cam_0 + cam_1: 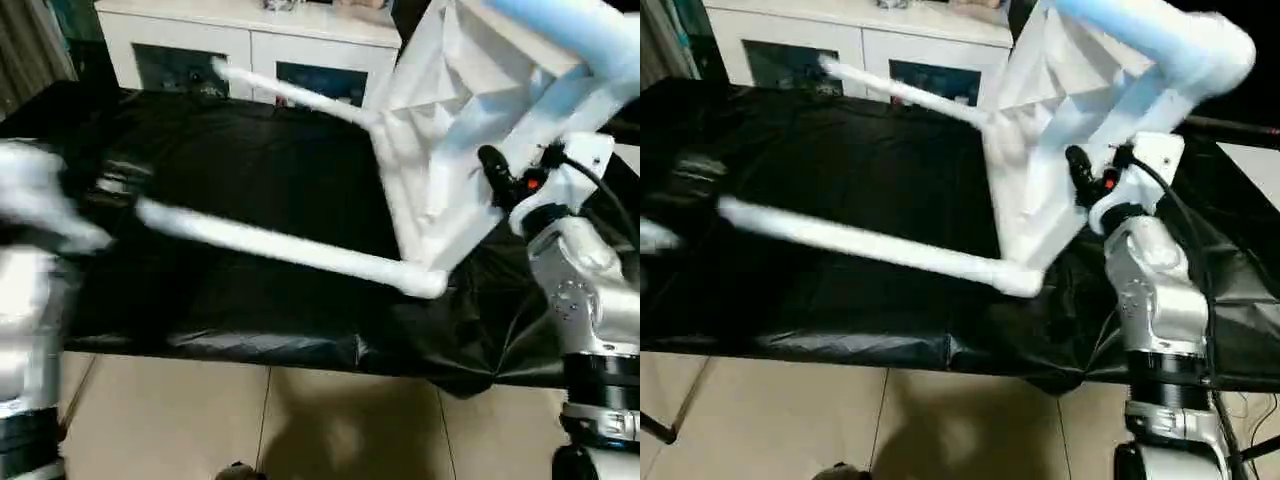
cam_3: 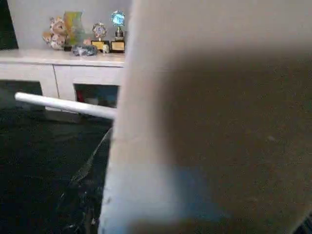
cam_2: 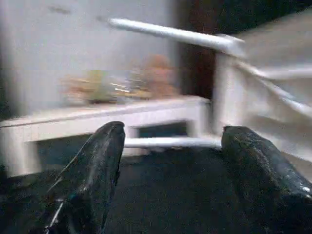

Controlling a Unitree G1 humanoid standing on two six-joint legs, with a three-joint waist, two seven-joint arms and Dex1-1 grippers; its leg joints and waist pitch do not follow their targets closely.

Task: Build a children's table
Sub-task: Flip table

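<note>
The white children's table top [image 1: 450, 110] stands tilted on its edge at the right, ribbed underside facing left. A near leg [image 1: 290, 248] and a far leg [image 1: 290, 95] stick out from it to the left over the black sheet. Another leg [image 1: 1150, 30] juts from its upper edge at the top right. My right gripper [image 1: 500, 175] is pressed against the top's right edge, and in the right wrist view the white top [image 2: 209, 122] sits very close. My left arm [image 1: 40, 200] hangs blurred at the far left. The left gripper [image 3: 170, 161] is open and holds nothing, well short of the legs.
A black sheet [image 1: 250, 170] covers the low work surface, crumpled at its front right corner. Behind it stands a white cabinet [image 1: 250, 40] with glass-fronted compartments, toys and trophies [image 2: 105, 36] on top. Tiled floor [image 1: 300, 420] lies in front.
</note>
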